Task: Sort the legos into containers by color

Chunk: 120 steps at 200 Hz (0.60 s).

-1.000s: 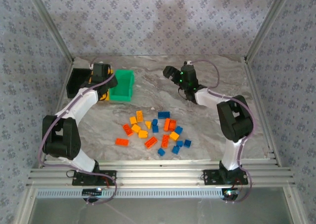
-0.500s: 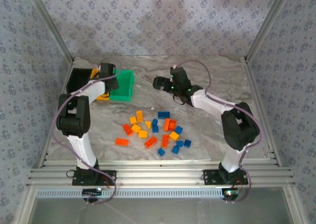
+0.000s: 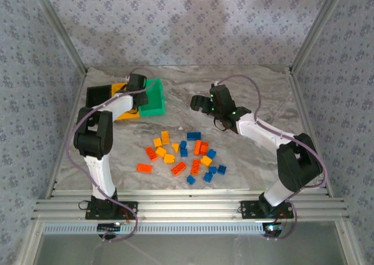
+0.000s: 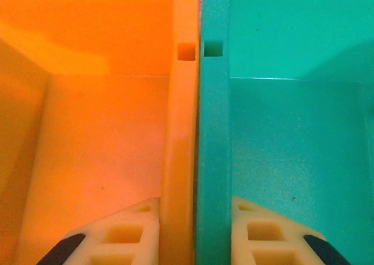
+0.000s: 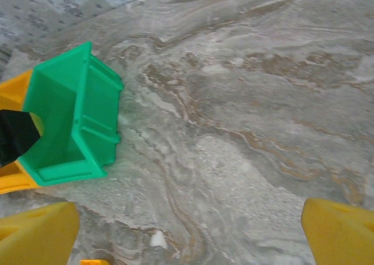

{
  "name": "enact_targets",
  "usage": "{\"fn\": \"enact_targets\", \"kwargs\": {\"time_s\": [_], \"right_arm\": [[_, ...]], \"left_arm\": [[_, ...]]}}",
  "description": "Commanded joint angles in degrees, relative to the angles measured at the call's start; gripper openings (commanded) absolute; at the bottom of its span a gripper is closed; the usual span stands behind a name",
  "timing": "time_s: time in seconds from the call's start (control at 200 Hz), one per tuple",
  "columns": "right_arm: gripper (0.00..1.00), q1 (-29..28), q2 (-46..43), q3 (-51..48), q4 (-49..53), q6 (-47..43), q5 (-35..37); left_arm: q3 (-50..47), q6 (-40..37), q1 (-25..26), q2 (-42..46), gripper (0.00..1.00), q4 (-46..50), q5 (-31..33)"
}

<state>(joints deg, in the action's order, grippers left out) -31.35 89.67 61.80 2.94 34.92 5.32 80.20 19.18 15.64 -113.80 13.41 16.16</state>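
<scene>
1. left gripper (image 4: 196,233): fingers clamped on the containers (image 3: 153,104) at the far left of the table (image 3: 257,84), astride the joined walls where the yellow-orange bin (image 4: 105,131) meets the green bin (image 4: 292,136).
2. right gripper (image 5: 187,236): fingers wide apart, holding nothing, above bare table right of the green bin.
3. legos (image 3: 182,154): blue, orange-red and yellow-orange bricks in a loose scatter at the near centre, well apart from the bins.
4. progress: the two bins under the left wrist look empty; the black bin (image 3: 98,94) is too dark to judge. sorting seems not yet begun, with every brick left to move.
</scene>
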Motion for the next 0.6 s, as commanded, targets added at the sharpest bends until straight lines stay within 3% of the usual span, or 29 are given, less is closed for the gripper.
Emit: {"fn": "enact_targets", "kwargs": {"time_s": [0.0,0.045,0.33,0.595], "right_arm": [[1.00,0.83,-3.56,-2.88,1.67,2.03,2.12],[1.00,1.16,-4.54,-3.98,1.92,2.48,2.39],[1.00,2.40,-10.87,-12.28,3.62,5.22,4.93],[1.00,2.68,-18.59,-18.35,5.91,6.00,6.85]], "left_arm": [[0.11,3.17,4.28,1.30,0.05,0.98,-2.20],[0.73,4.29,5.68,1.30,0.00,1.75,-1.89],[8.35,15.13,16.48,-0.98,0.00,8.51,2.16],[21.95,18.22,24.25,-9.59,0.00,17.34,6.86]]}}
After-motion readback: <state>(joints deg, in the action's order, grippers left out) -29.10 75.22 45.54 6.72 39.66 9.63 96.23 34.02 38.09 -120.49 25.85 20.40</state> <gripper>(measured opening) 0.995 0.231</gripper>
